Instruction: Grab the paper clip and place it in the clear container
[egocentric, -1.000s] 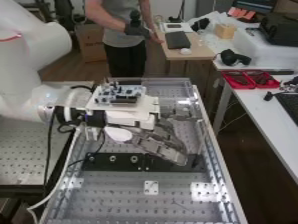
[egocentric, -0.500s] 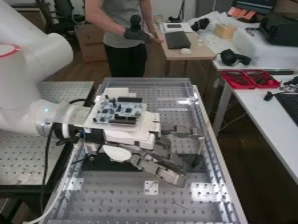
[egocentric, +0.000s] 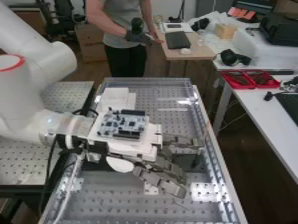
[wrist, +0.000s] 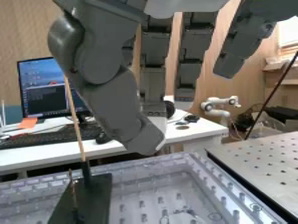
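Over the middle of the perforated bench, the hand (egocentric: 159, 182) hangs with its dark grey fingers extended and slightly spread, nothing held in them. In the wrist view the hand (wrist: 114, 100) is above the clear-edged bench surface, thumb bent a little and fingers fairly straight. A thin, faint outline, perhaps the paper clip (egocentric: 178, 204), lies on the surface just nearer than the fingertips; I cannot be sure of it. Transparent walls (egocentric: 149, 80) edge the bench area; whether they are the clear container I cannot tell.
A dark plate (wrist: 83, 200) with a thin upright stick (wrist: 74, 120) stands on the bench surface. Flat white pieces (egocentric: 116, 97) lie behind the hand. A side table with red trays (egocentric: 249, 80) is at the right. A metal perforated table (egocentric: 66, 100) adjoins at the left.
The hand has moved toward the bench's near end, now covering much of the dark plate. The white pieces behind it have come into sight. Its fingers look a little straighter.
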